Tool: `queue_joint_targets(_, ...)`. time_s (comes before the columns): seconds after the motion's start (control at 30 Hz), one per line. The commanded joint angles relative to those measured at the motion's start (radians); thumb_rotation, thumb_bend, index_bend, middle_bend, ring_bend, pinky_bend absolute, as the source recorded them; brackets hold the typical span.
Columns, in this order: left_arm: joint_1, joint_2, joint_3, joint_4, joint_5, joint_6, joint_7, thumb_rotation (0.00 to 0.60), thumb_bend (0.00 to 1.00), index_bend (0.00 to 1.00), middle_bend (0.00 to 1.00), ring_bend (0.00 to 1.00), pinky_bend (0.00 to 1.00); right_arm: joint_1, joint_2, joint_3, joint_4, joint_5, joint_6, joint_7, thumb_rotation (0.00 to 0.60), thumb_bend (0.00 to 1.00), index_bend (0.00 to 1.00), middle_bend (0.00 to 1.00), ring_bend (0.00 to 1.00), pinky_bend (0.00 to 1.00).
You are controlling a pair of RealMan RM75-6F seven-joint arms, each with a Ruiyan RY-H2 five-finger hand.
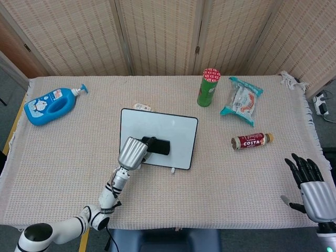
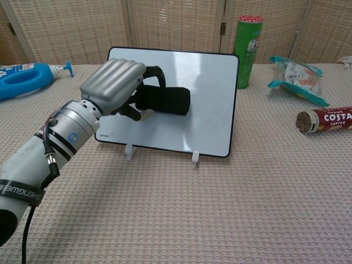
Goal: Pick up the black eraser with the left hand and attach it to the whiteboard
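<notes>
Chest view puts the left hand (image 2: 113, 85) nearest, fingers wrapped around the black eraser (image 2: 164, 101) and holding it against the face of the whiteboard (image 2: 206, 99), left of the board's middle. The whiteboard stands tilted back on two small white feet on the woven tabletop (image 2: 220, 209). From the head view, the right hand (image 1: 311, 186) hangs at the near right edge, fingers spread, holding nothing. Farther back on the right lies a Costa coffee tube (image 1: 252, 140). Beyond it sit a teal snack bag (image 1: 242, 100) and an upright green can (image 1: 209, 87). A blue pump bottle (image 1: 51, 105) lies far left.
</notes>
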Motion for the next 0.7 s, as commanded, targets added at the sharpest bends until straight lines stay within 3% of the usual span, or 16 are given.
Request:
queue_joint_targets(0.03, -0.01, -0.019, 0.006, 0.03, -0.004, -0.013, -0.005, 0.6, 0.4, 0.52, 1.0, 0.9, 1.0, -0.003, -0.001, -0.001, 0.0, 0.0, 0.001, -0.002, 0.6, 0.15, 0.0, 0.0, 0.0, 0.0)
queue_joint_targets(0.33, -0.023, -0.058, 0.004, 0.092, -0.014, -0.006, -0.002, 0.6, 0.4, 0.46, 1.0, 0.9, 1.0, -0.01, 0.004, 0.003, 0.002, -0.002, 0.011, 0.011, 0.6, 0.15, 0.0, 0.0, 0.0, 0.0)
queue_joint_targets(0.53, -0.022, -0.068, 0.011, 0.108, -0.014, 0.005, 0.007, 0.6, 0.36, 0.27, 1.0, 0.9, 1.0, -0.012, 0.002, 0.003, 0.002, -0.006, 0.012, 0.008, 0.6, 0.15, 0.0, 0.0, 0.0, 0.0)
queue_joint_targets(0.7, -0.021, -0.074, 0.014, 0.114, -0.011, 0.02, 0.003, 0.6, 0.33, 0.18, 1.0, 0.9, 1.0, -0.014, 0.004, 0.005, 0.002, -0.006, 0.014, 0.011, 0.6, 0.15, 0.0, 0.0, 0.0, 0.0)
